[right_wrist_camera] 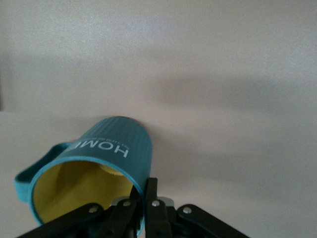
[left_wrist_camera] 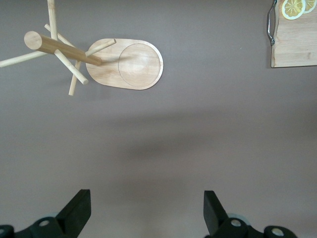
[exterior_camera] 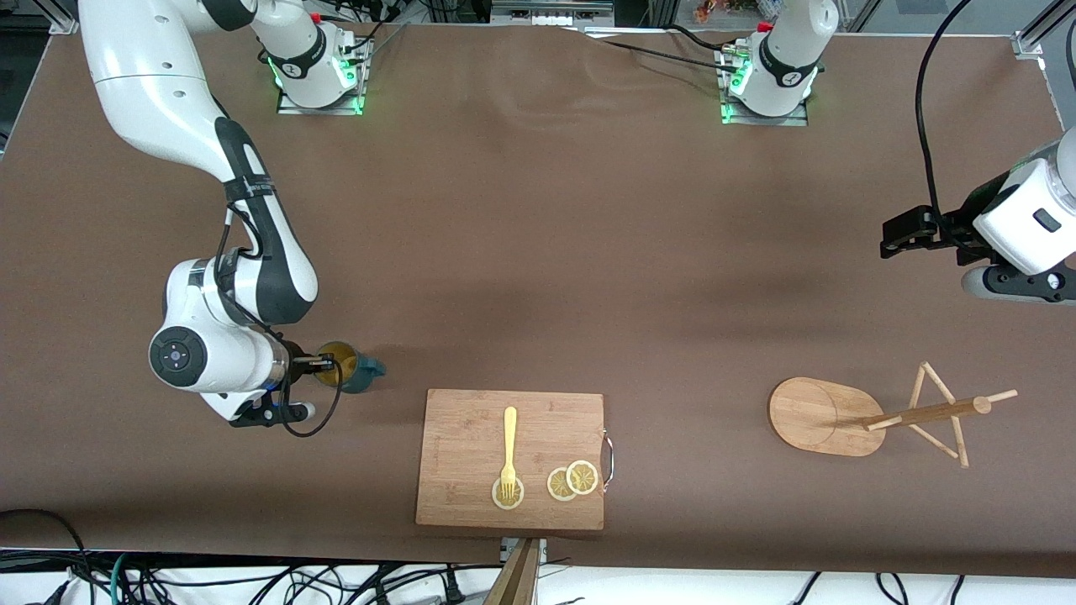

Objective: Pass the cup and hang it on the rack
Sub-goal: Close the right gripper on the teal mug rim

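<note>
The teal cup [exterior_camera: 353,370], yellow inside, is held upright near the right arm's end of the table. My right gripper [exterior_camera: 324,364] is shut on its rim; in the right wrist view one finger is inside and one outside the wall of the cup [right_wrist_camera: 99,163], at the right gripper [right_wrist_camera: 146,191]. The bamboo rack [exterior_camera: 849,416] stands toward the left arm's end, its pegs [exterior_camera: 941,412] spreading from the post. My left gripper [exterior_camera: 904,235] is open and empty, up over the table past the rack [left_wrist_camera: 124,63]; its fingertips [left_wrist_camera: 79,203] are far apart.
A bamboo cutting board [exterior_camera: 511,458] with a yellow fork [exterior_camera: 508,449] and lemon slices [exterior_camera: 573,481] lies near the front edge at the middle. Its corner shows in the left wrist view [left_wrist_camera: 294,39]. Brown table cloth [exterior_camera: 538,252] covers the table.
</note>
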Available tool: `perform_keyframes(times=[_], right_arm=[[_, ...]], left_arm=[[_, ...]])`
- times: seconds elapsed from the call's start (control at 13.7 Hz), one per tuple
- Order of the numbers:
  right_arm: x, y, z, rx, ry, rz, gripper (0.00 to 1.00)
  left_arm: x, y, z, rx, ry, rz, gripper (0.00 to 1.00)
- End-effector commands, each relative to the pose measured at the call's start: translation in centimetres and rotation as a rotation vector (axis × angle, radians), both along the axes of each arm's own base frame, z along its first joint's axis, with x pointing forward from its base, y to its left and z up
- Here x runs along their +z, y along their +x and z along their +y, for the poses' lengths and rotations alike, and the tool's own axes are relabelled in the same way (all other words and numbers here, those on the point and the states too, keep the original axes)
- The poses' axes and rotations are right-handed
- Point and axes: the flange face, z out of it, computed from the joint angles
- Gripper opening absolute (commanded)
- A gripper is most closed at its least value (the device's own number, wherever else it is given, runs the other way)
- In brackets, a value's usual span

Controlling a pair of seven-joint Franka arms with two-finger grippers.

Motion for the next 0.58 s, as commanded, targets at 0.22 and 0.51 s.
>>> perform_keyframes(times=[0.22,0.51], right_arm=[[4.2,-1.3,10.6,-0.074,-0.004,-0.017,0.00],[6.8,-6.2,24.2,-0.082,0.004,-0.036,0.00]], left_arm=[[0.5,0.4,-0.3,0.003,0.005,-0.014,1.00],[0.5,0.4,-0.3,0.003,0.005,-0.014,1.00]])
